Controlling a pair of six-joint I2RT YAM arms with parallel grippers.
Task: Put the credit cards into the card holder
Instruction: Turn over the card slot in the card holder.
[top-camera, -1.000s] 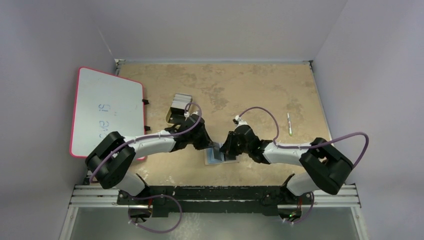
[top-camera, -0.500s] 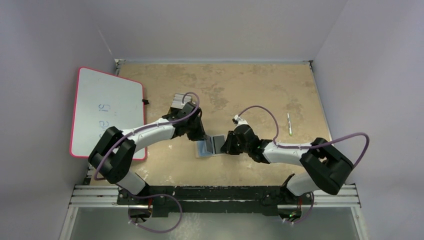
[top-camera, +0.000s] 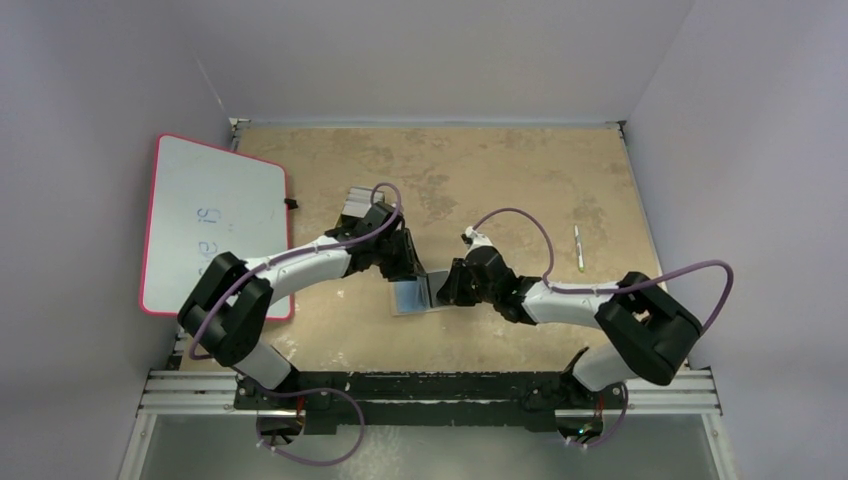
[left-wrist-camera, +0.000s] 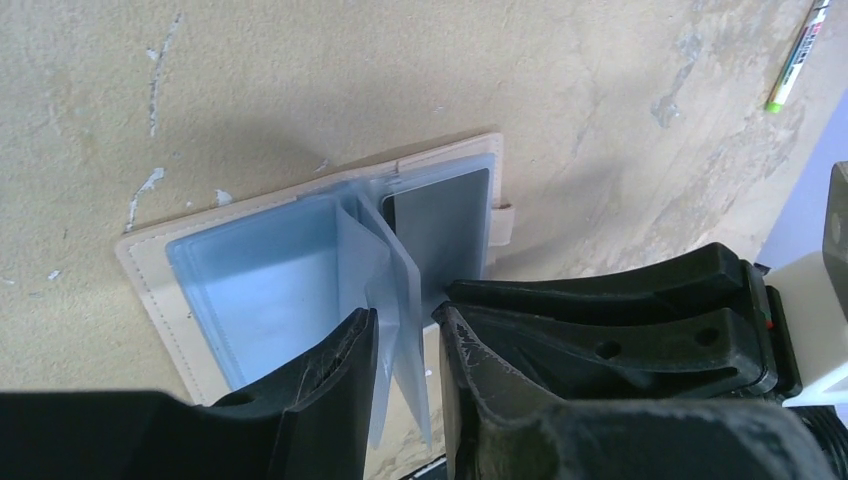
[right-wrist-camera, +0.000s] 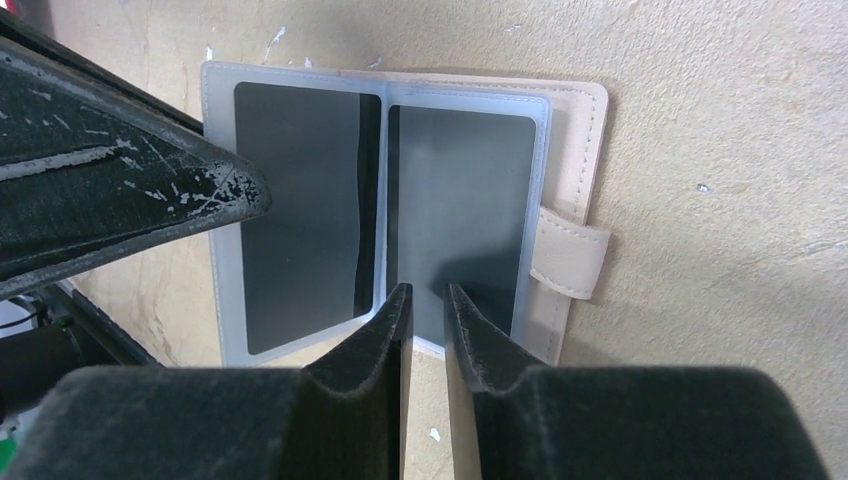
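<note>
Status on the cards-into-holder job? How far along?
Done: card holder lies open, dark cards in two sleeves. In hand: left gripper straddles an upright sleeve leaf, jaws apart; right gripper hovers at the sleeve edge. Left: pale stack farther back, likely more cards.

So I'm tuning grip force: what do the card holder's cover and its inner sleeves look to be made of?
Cover: probably leather or faux leather, matte beige, with a seam line along its edge. Inner sleeves: likely soft clear plastic, bluish and glossy; dark cards show through them.
</note>
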